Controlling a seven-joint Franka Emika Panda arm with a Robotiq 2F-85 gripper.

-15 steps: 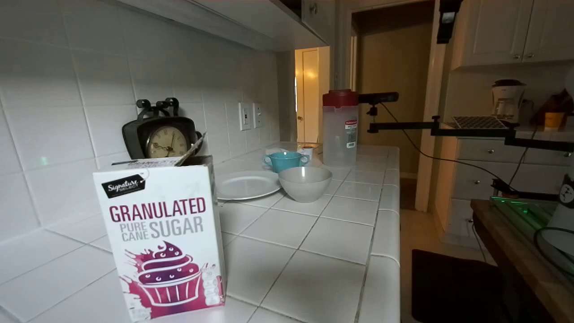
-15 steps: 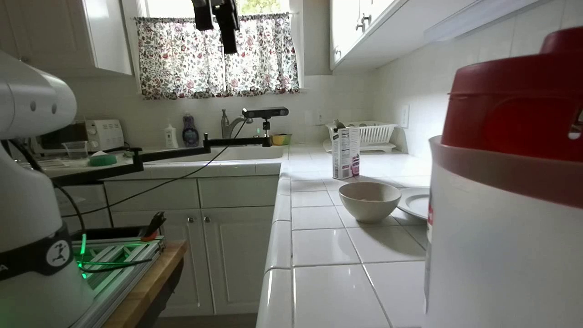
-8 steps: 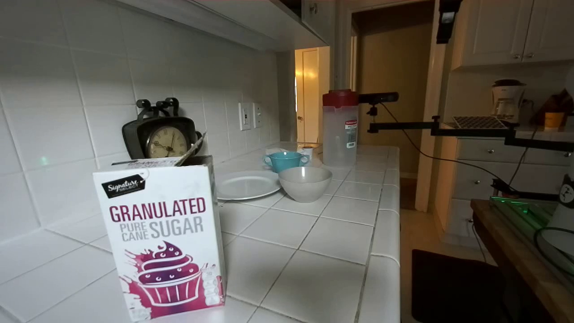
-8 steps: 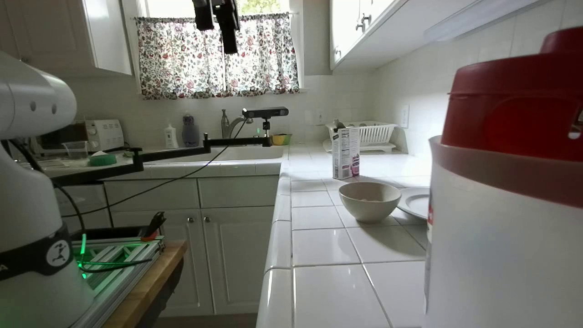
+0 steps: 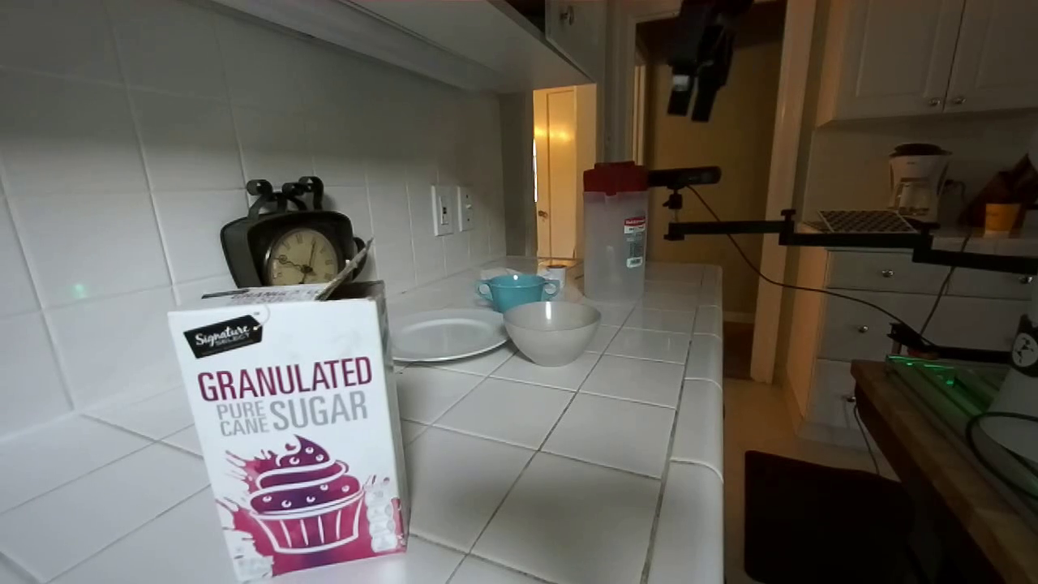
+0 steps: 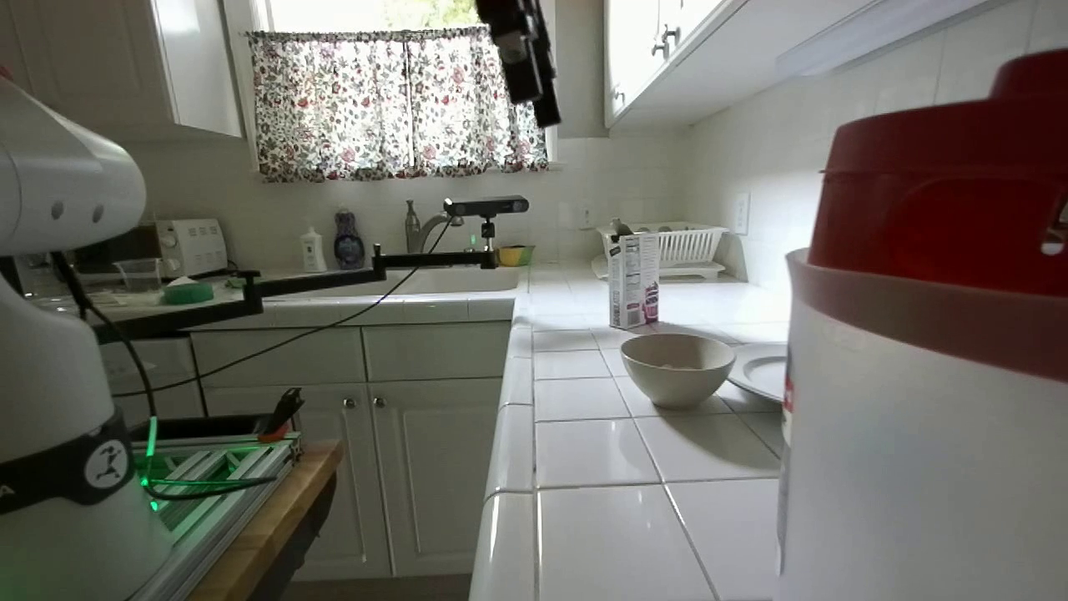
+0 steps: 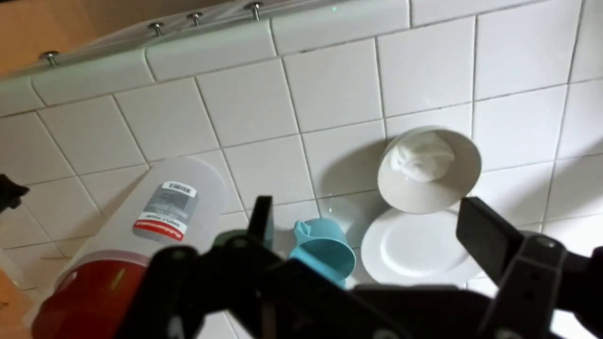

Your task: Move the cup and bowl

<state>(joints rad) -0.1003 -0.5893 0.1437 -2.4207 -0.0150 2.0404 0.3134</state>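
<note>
The light-blue cup [image 5: 519, 292] stands upright on the white tiled counter, with handles on its sides. It also shows in the wrist view [image 7: 325, 235], partly covered by the gripper's parts. In the exterior view with the large pitcher it is hidden. The round white bowl [image 5: 553, 334] stands near the cup and holds something white and crumpled. It also shows in an exterior view [image 6: 677, 371] and in the wrist view [image 7: 438, 193]. My gripper [image 7: 367, 207] is open and empty. It hangs high above the counter in both exterior views [image 5: 691, 109] [image 6: 538, 104].
A flat white plate [image 5: 446, 334] lies beside the bowl. A tall pitcher with a red lid [image 5: 614, 243] stands behind the cup. A sugar box [image 5: 300, 438] and a dark clock [image 5: 300, 251] stand along the counter. Camera mounts [image 5: 685, 176] [image 6: 488, 204] stick out near the counter.
My gripper has moved down and toward the counter: left in one exterior view, right in the other, and it has turned. It held still between the two earlier moments. Cup and bowl have not moved.
</note>
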